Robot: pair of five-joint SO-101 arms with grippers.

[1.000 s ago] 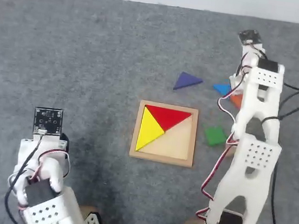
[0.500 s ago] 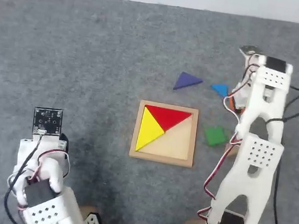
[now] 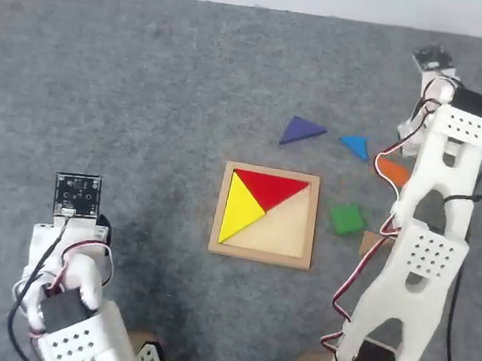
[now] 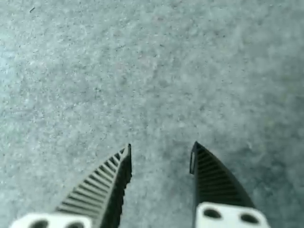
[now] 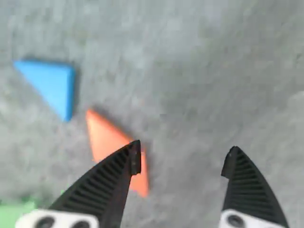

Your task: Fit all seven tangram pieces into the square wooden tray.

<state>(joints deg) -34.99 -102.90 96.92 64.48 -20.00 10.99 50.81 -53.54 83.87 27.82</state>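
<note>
The right gripper point(image 5: 184, 147) hung spread wide over the grey table point(image 3: 146, 90) toward its far right corner, holding nothing. To my eye it was off-centre: one finger sat right above the orange piece point(image 5: 107, 135) rather than the two of them straddling it. Lowered from there, that finger would likely land on the piece and shove it sideways, or the jaws would close on bare cloth. The blue triangle point(image 5: 50, 83) lay just beside the orange one, so a skidding piece could knock it too. These pieces looked thin and flat, and I'd guess a pinch on a slanted edge would let one squirt out. The tan piece point(image 3: 372, 243) lay half under the right arm, near the green square point(image 3: 346, 218), and a low swing back toward the tray could drag either of them.

The left gripper point(image 4: 161, 146) waited by the near left corner, partly open and empty.

The square wooden tray point(image 3: 262, 255) sat near the middle of the table. I counted one tray and two arms. Seven pieces in all: two inside the tray, the red triangle point(image 3: 268, 189) and yellow triangle point(image 3: 239, 208), and five loose toward the table's right edge, the fifth being the purple triangle point(image 3: 302, 131).
</note>
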